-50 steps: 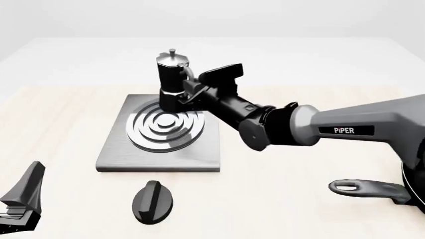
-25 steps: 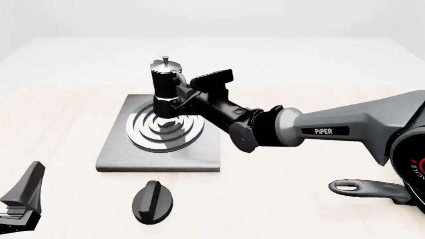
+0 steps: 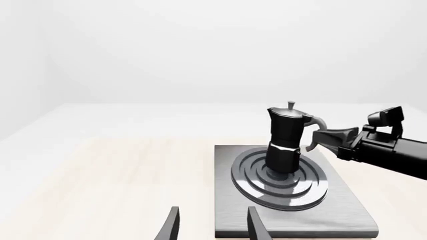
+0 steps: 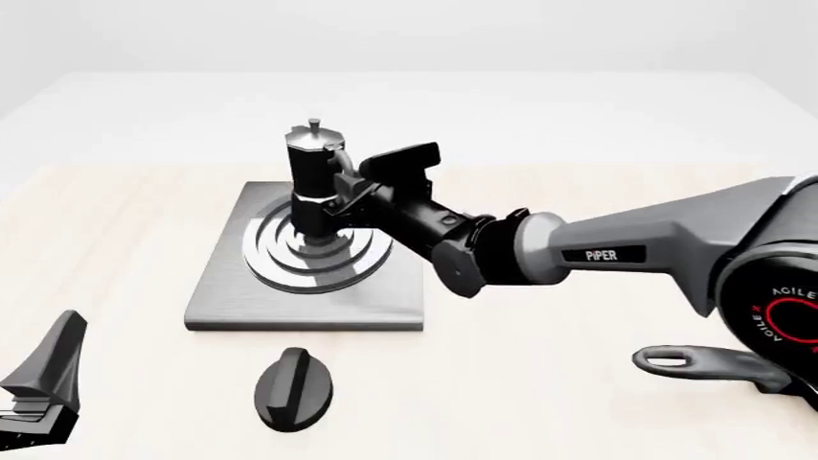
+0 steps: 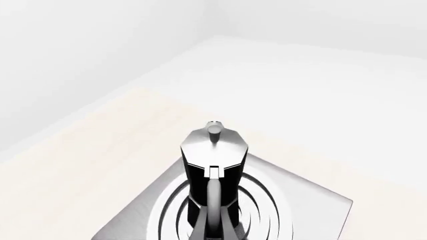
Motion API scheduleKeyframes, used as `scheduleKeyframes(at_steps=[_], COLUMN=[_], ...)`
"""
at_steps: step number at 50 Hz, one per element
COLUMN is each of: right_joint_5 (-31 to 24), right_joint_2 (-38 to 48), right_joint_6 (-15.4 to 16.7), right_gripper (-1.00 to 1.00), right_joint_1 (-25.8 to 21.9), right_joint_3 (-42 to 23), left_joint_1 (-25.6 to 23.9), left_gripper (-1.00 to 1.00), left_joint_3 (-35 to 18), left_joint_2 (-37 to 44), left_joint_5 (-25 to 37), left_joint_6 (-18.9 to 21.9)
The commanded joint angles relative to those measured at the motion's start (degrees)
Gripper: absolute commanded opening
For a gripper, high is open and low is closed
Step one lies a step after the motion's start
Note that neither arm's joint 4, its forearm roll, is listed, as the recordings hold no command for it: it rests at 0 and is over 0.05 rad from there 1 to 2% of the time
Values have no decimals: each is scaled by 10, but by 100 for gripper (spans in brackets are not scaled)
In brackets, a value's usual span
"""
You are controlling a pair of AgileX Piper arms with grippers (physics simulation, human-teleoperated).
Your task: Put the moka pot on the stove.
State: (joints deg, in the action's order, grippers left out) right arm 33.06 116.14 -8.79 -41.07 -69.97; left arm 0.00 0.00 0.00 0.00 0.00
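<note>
Black and faceted, narrowing to a waist at mid-height, the moka pot [image 4: 310, 185] stood upright over the middle of the round burner of the stove [image 4: 215, 302], its base at the innermost rings; whether it fully rested there or hung just above, the views did not settle. A silver lid with a small top knob capped it, a spout jutted from the upper body, and a curved grey handle arched off the side turned toward the right arm. In the right wrist view the pot [image 5: 212, 172] was seen from above and behind the handle, the pale lid angular, the knob at its centre. The right claw [image 4: 340, 199] was pinching the pot's handle, its dark fingers meeting the pot from the right; the left wrist view showed the same grip from the side, the pot [image 3: 286, 142] on the concentric silver and dark rings of the stove [image 3: 347, 212]. The stove was a flat square grey metallic slab lying on the pale wooden worktop [image 4: 115, 230]. Nearer the camera, just off the slab's front edge, lay a black oval knob [image 4: 295, 386]. The left claw [image 3: 211, 227] was low at the near left, its two fingers spread apart and holding nothing. A dark pan handle [image 4: 700, 363] lay on the worktop at the right.
</note>
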Motion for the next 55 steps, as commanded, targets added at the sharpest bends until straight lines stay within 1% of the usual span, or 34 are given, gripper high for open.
scheduleKeyframes(at_steps=[1, 55], right_joint_5=[1, 13], right_joint_2=[-3, 17], right_joint_6=[-5, -19], right_gripper=[-100, -100], right_joint_1=[1, -1], right_joint_3=[-8, -6], left_joint_1=[0, 0], left_gripper=[100, 100], left_joint_3=[0, 0], left_joint_2=[0, 0], left_joint_5=[0, 0], left_joint_6=[0, 0])
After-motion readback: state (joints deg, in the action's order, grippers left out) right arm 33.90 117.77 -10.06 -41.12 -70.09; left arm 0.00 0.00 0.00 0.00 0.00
